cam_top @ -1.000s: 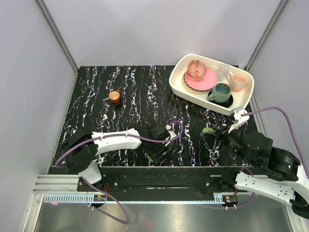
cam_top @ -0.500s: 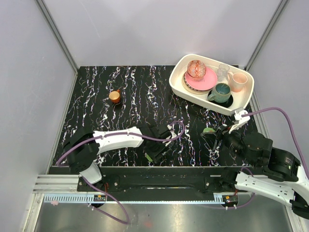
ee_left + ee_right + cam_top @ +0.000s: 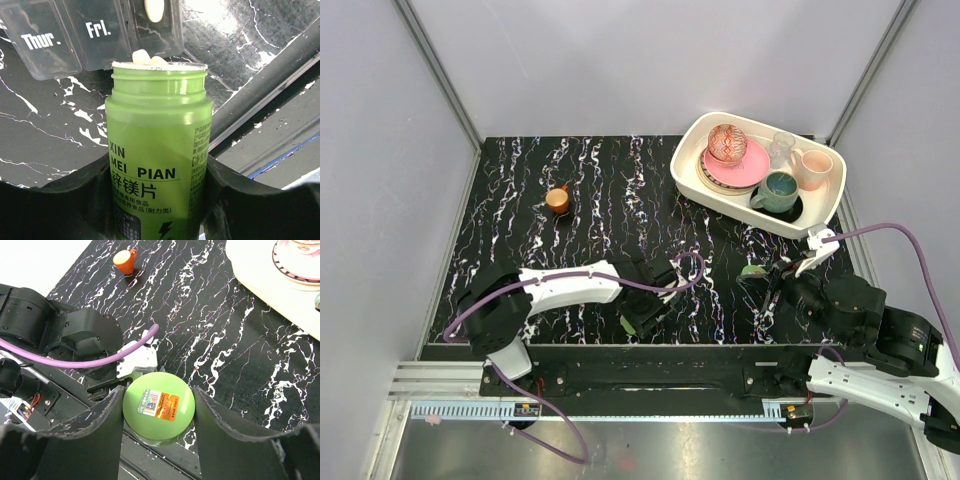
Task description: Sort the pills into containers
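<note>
- Left gripper (image 3: 157,202): jaws clamped on uncapped green plastic pill bottle (image 3: 157,145). Its long axis runs out from the jaws, mouth toward small dark rectangular pill box (image 3: 65,37) at near table edge, beside "Fri." cell.
- Two pale pills (image 3: 141,56) sit at the mouth.
- Right gripper (image 3: 159,397): jaws grip round green cap (image 3: 159,412).
- Left arm (image 3: 560,285) stretched low.

Over the last second I watched my left arm (image 3: 565,285) creep to the right. Its white forearm ended nearer the middle of the tabletop (image 3: 520,180) than it had, and the dark shoulder block swung right with it. The left fingers (image 3: 50,210), clamped on the green bottle (image 3: 630,322), turned a little, and the bottle's green end sat slightly farther from the near edge. My right arm (image 3: 840,300), its right fingers (image 3: 100,440) around the green cap (image 3: 159,407), shifted only faintly; I could not tell which way.
</note>
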You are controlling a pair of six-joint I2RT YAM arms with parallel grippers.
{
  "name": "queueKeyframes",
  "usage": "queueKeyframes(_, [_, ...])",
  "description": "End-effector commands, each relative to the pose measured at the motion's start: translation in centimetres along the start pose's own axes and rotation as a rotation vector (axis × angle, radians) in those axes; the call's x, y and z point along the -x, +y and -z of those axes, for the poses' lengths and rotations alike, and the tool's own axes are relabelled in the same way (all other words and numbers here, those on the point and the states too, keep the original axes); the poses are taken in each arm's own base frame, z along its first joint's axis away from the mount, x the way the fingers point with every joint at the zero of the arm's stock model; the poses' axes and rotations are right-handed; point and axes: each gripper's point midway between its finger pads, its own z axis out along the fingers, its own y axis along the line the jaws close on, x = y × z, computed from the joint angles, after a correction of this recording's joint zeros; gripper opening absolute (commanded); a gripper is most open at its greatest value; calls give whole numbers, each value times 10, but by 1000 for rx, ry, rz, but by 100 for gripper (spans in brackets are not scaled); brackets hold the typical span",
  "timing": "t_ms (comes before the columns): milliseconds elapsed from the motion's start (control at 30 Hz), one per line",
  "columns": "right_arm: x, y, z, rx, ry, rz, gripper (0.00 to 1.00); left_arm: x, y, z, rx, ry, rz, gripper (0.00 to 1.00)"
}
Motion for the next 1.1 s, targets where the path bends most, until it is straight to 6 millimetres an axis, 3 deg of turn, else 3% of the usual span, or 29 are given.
queueKeyframes(0, [3,-2,0,-15,-21,-16,0,18,-6,10,-23,-46,-20,0])
queueKeyframes(1067, [4,-7,6,-17,-36,-26,0,16,1,15,4,47,-52,0])
